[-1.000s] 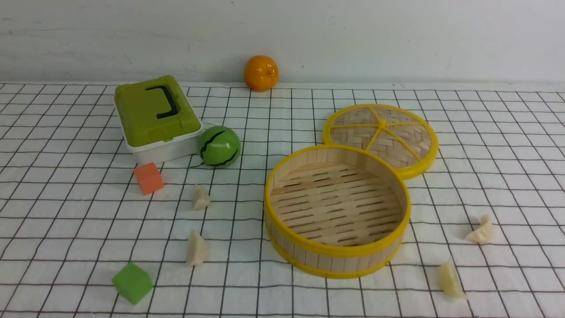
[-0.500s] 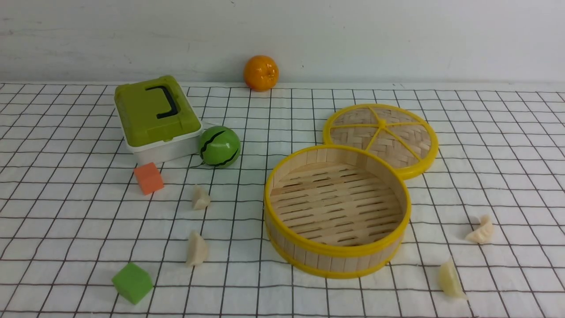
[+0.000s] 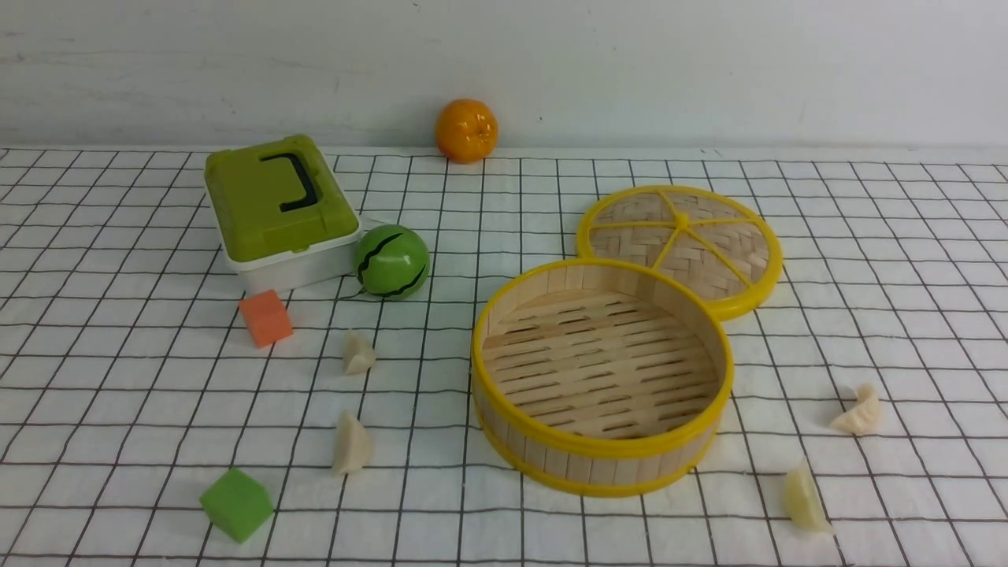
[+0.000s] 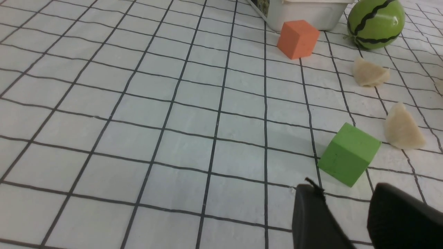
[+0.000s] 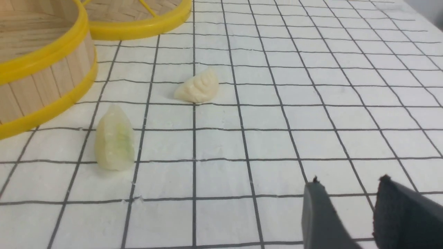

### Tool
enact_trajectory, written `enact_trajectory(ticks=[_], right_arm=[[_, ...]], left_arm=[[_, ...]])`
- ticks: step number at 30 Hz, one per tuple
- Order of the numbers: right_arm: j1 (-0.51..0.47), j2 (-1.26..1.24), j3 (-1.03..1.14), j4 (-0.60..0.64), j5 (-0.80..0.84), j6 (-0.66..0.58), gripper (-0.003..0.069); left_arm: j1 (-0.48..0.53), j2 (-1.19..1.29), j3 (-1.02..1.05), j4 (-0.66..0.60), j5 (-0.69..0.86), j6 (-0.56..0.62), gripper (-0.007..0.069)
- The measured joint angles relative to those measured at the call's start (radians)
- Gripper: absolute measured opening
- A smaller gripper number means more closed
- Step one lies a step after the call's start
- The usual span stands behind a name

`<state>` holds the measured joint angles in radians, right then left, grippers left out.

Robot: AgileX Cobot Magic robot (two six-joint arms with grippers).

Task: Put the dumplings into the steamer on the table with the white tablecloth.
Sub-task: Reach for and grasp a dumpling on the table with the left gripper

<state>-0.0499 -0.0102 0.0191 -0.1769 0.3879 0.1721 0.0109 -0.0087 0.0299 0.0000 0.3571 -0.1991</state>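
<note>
Presently, the steamer [image 3: 602, 465] stands on the counter [image 3: 118, 378]. Two dumplings [image 3: 351, 443] lie left of it, two dumplings [image 3: 858, 413] right of it, all outside its rim and clear of its wall. Left claw [image 4: 346, 193] and right claw [image 5: 349, 180]: each with jaws apart, gripping nothing.

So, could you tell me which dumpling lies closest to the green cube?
The front dumpling on the steamer's left, just beside the green cube; the rear dumpling there sits by the orange cube, the other two right of the steamer.
</note>
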Motion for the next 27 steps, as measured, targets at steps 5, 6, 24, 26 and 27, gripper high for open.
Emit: enact_trajectory(ticks=[5,6,24,26,27], right_arm=[[0.000,0.000,0.000,-0.006,0.000,0.001,0.0240],[0.000,0.000,0.000,-0.006,0.000,0.001,0.0240],[0.000,0.000,0.000,0.130,-0.003,0.002,0.0240],[0.000,0.000,0.000,0.132,-0.003,0.002,0.0240],[0.000,0.000,0.000,0.132,-0.003,0.002,0.0240]], left_arm=[[0.000,0.000,0.000,0.000,0.000,0.000,0.0239],[0.000,0.000,0.000,0.000,0.000,0.000,0.0239],[0.000,0.000,0.000,0.000,0.000,0.000,0.0239],[0.000,0.000,0.000,0.000,0.000,0.000,0.0239],[0.000,0.000,0.000,0.000,0.000,0.000,0.0239]])
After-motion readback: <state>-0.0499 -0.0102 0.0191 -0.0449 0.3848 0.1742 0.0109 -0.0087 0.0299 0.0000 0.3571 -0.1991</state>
